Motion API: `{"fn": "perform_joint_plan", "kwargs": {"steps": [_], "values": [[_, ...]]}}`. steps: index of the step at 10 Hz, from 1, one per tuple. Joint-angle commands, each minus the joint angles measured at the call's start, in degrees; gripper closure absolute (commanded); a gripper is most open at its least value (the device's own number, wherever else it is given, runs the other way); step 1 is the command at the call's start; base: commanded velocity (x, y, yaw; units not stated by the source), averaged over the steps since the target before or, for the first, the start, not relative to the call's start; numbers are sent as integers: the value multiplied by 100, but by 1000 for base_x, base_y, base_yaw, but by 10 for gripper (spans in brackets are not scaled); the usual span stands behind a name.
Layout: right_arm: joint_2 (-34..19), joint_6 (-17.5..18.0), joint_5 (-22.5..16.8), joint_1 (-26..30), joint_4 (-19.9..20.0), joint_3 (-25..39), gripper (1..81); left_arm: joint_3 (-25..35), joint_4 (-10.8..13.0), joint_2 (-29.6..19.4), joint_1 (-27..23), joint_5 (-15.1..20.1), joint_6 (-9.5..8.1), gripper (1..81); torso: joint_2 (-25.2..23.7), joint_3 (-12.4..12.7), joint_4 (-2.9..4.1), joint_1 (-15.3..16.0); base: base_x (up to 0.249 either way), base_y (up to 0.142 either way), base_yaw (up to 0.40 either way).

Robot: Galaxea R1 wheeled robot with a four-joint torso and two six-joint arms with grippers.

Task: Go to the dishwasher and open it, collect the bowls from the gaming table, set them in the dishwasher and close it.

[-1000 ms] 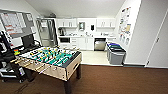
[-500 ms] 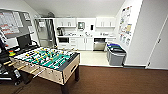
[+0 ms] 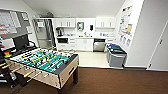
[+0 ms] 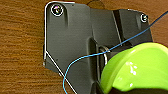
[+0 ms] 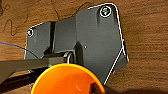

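The gaming table (image 3: 62, 72) stands at the left of the head view, with a green field and rods with handles. The dishwasher (image 3: 99, 46), a steel front among white cabinets, is far ahead in the kitchen. In the left wrist view a lime-green bowl (image 4: 140, 70) hangs above the brown wood-look floor, held by my left gripper (image 4: 110, 88). An orange bowl (image 5: 67, 80) shows in the right wrist view, also above the floor, with my right gripper (image 5: 96, 88) shut on its rim.
A tall steel fridge (image 3: 43, 32) and a small black oven (image 3: 62, 40) stand left of the dishwasher. Grey bins (image 3: 116, 56) line the right wall. A monitor (image 3: 21, 41) sits behind the gaming table. A white door (image 3: 160, 50) is at the right.
The head view has crept forward, so the gaming table looks slightly larger. The kitchen and bins hold nearly the same place.
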Motion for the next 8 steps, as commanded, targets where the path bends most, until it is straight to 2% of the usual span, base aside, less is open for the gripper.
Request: {"fn": "perform_joint_plan", "kwargs": {"steps": [1,8], "values": [[-141,-23,-285,231,-66,23,811,22,22,-64,-213,315,23,811,0,0,0,0,159,-77,0],[-132,-23,-276,222,-66,14,811,22,31,-64,-213,315,23,811,0,0,0,2,159,-68,0]]}}
